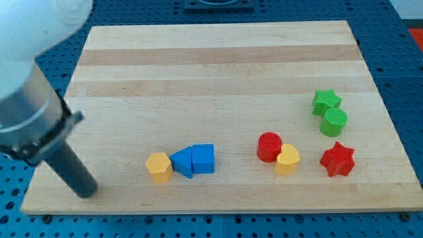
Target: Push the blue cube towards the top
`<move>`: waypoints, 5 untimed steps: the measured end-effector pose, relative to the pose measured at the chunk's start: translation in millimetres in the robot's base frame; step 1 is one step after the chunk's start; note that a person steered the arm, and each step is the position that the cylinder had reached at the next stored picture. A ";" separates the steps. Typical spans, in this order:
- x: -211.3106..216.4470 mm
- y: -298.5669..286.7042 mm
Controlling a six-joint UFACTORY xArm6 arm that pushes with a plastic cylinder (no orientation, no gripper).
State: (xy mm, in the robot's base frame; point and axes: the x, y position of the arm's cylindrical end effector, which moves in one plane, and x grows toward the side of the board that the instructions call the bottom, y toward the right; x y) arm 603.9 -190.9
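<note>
No text, label, brand, number or sign can be read anywhere. The pale wooden table (225,59) carries no writing. The small coloured blocks are plain too.

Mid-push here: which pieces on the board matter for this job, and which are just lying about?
Job:
blue cube
my tip, far off toward the view's left of the cube

Lying about:
blue triangular block, touching the cube
yellow hexagon
red cylinder
yellow heart
red star
green star
green cylinder
</note>
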 end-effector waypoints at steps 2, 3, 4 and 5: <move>12.1 86.8; 5.7 153.5; -10.2 168.8; -40.6 169.6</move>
State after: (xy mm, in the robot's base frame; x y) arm 563.3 -21.3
